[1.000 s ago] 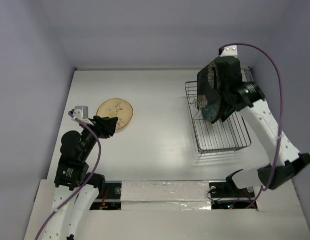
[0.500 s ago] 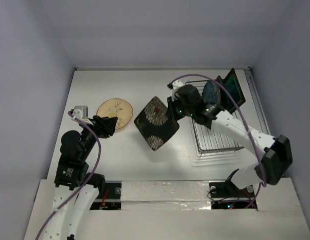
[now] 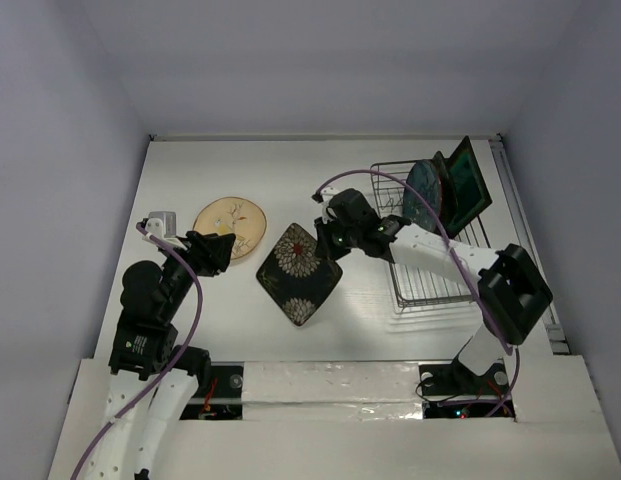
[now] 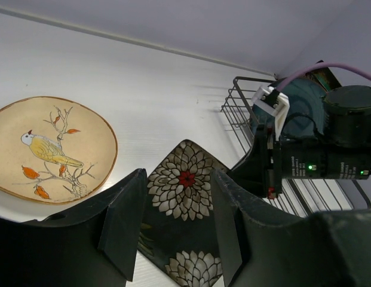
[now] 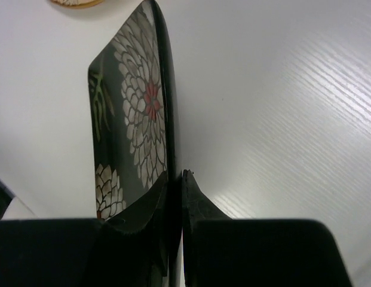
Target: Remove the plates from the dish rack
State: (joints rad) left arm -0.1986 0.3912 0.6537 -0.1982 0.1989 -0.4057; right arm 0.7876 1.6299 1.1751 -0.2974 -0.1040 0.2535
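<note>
My right gripper [image 3: 328,243] is shut on the edge of a dark square white-flowered plate [image 3: 298,273] and holds it low over the table middle; it also shows in the right wrist view [image 5: 140,113] and the left wrist view [image 4: 188,206]. The tan round plate [image 3: 231,226] with bird and leaf marks lies flat at the left. The grey wire dish rack [image 3: 430,275] stands at the right, with a round teal plate [image 3: 424,195] and a square teal dark-rimmed plate [image 3: 467,185] upright at its far end. My left gripper [image 3: 220,250] is open and empty beside the tan plate.
White walls close the table at the back and both sides. A purple cable [image 3: 355,177] loops above the right arm. The rack's near part holds only bare wires.
My right gripper carried the dark flowered plate out of the rack, leftward and down toward the table middle. The left arm has not moved.
</note>
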